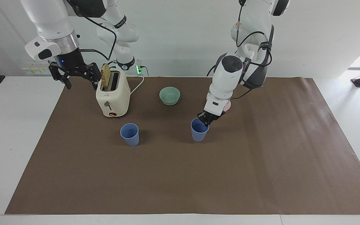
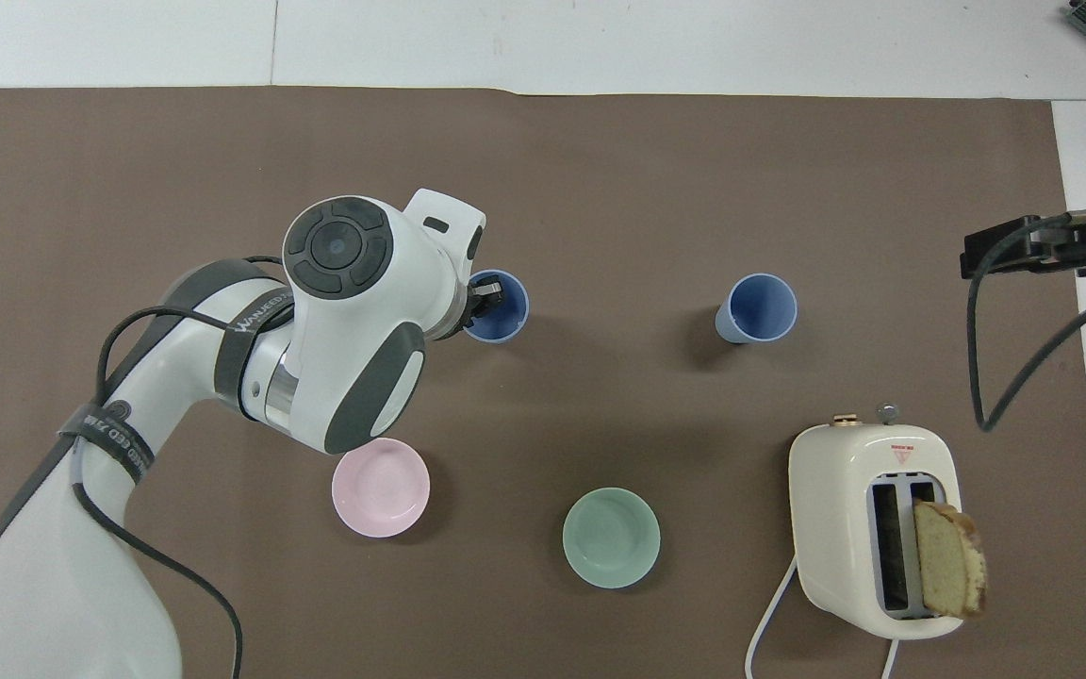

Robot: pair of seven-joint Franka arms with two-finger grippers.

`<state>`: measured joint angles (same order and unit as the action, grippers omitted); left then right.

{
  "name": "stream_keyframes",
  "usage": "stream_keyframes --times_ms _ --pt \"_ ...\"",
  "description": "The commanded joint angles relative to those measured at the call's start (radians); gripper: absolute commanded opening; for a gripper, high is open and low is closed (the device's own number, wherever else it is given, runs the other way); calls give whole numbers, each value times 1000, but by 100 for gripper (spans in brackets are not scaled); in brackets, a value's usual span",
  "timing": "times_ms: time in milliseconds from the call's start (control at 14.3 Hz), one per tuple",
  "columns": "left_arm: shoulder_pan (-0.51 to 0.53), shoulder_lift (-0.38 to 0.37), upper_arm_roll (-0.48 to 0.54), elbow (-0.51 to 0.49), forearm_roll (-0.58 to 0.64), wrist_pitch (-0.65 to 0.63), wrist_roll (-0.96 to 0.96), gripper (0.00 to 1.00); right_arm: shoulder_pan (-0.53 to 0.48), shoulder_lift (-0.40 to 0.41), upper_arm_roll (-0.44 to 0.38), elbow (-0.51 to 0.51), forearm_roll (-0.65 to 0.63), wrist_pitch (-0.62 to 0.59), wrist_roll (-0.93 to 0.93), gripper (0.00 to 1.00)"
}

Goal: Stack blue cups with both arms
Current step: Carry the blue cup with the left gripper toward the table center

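So far, the stacking is being only half carried out. On the brown mat (image 1: 180, 175) the left arm (image 1: 227, 78) is being stretched out toward the middle of the table, and one blue cup (image 1: 199, 132) is being held upright by its rim in the closed left gripper (image 1: 206, 120), one finger seemingly inside the cup and one outside. Whether this cup is being carried just above the mat or is already being rested on it is hard to judge; a faint shadow under its base is suggesting that it is very low. The second blue cup (image 1: 130, 134) is being left standing free on the mat, toward the right arm's end of the table, well apart from the held one and farther from the robots than the toaster (image 1: 112, 97). Nothing is being nested yet: the held cup is not yet being brought over the standing one, so the lowering and the release are being left to do.

The right arm is being kept waiting, its right gripper (image 1: 75, 76) being held wide open and empty in the air beside the toaster. A slice of bread (image 1: 105, 76) is being shown sticking out of one slot.

The mint-green bowl (image 1: 169, 95) is being seen whole, while the pink bowl (image 2: 380, 488) is being almost wholly covered by the left arm in the facing view. In the overhead view the left gripper is being largely hidden under the wrist, and the right gripper is being cut off at the frame's edge.
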<state>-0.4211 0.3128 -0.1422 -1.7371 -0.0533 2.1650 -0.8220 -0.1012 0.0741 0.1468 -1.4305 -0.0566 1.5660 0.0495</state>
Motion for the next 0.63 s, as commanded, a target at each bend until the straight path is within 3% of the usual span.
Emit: stream_keyframes --times_ms 0,558 --pt "-27 -17 16 -42 20 48 -13 0 -15 -22 8 -22 8 -4 -19 100" --pt "-33 -4 16 -71 20 85 17 0 -15 -22 8 -22 8 -6 -19 100"
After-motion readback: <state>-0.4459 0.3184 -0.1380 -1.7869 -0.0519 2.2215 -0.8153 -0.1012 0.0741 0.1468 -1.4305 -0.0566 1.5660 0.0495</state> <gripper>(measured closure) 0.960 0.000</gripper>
